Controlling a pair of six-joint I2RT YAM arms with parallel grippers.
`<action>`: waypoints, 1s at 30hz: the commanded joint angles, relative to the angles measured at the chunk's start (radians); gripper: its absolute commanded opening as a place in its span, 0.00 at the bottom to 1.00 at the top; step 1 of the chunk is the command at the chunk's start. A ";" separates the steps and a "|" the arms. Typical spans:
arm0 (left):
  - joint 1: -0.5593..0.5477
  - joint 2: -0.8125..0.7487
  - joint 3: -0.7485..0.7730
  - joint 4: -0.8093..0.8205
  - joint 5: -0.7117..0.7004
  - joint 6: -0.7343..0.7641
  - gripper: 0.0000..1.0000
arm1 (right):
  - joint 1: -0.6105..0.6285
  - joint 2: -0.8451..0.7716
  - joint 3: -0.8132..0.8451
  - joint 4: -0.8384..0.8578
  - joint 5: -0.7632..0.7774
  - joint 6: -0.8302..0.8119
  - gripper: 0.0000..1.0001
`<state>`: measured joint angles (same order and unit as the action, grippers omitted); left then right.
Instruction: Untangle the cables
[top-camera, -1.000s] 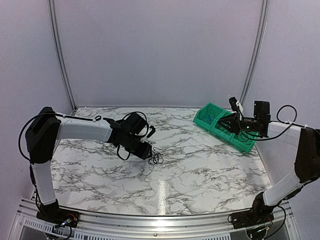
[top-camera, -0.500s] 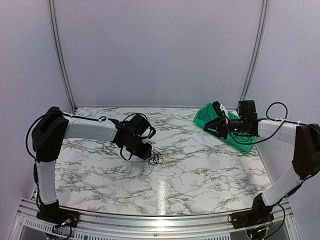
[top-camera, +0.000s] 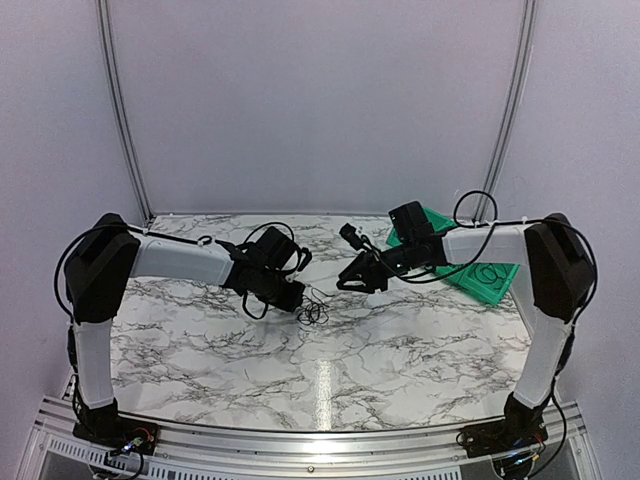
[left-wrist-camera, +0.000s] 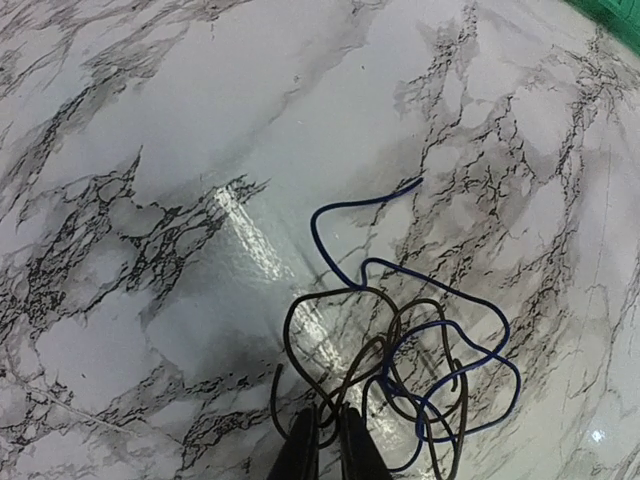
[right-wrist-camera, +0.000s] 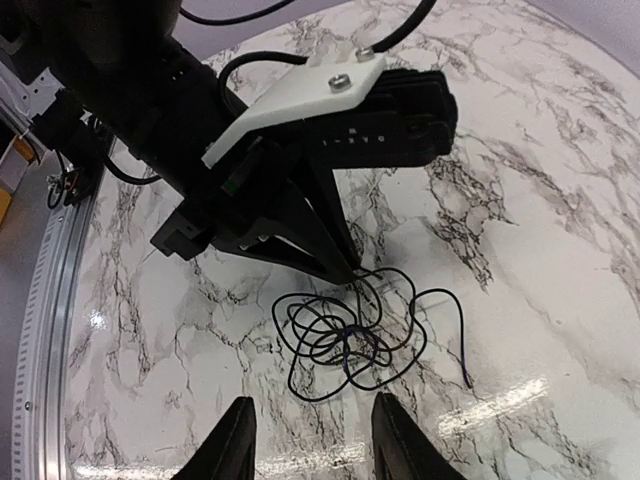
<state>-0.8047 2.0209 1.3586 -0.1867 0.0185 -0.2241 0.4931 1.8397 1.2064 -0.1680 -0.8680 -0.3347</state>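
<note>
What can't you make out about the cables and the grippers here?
Top external: separate strands of the cables, too small.
Left wrist: which strand the left gripper pinches; its own fingers cover the contact.
Top external: contents of the green bin, behind the right arm.

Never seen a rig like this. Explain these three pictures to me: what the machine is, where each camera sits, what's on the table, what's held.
These are two robot arms bolted at the near edge of a marble table. The wide picture comes from a fixed camera above and behind them. The other two come from cameras on the wrists, each looking past its own two fingers. On the table lie a small tangle of thin cables, one blue and the rest black, and a green bin at the far right. The left gripper is down at the tangle with its fingers closed together, apparently pinching a black strand. The right gripper hovers open near the tangle, holding nothing.
</note>
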 joint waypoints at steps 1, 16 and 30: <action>0.004 -0.024 -0.052 0.110 0.090 -0.046 0.08 | 0.057 0.104 0.105 -0.126 0.067 0.028 0.40; -0.055 -0.065 -0.306 0.530 0.209 -0.221 0.03 | 0.089 0.158 0.089 -0.101 0.150 0.051 0.39; -0.064 -0.132 -0.364 0.552 0.119 -0.253 0.00 | 0.132 0.270 0.127 -0.187 0.273 0.014 0.19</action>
<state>-0.8696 1.9785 1.0389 0.3325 0.1921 -0.4717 0.6239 2.0720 1.2938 -0.3126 -0.6468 -0.3149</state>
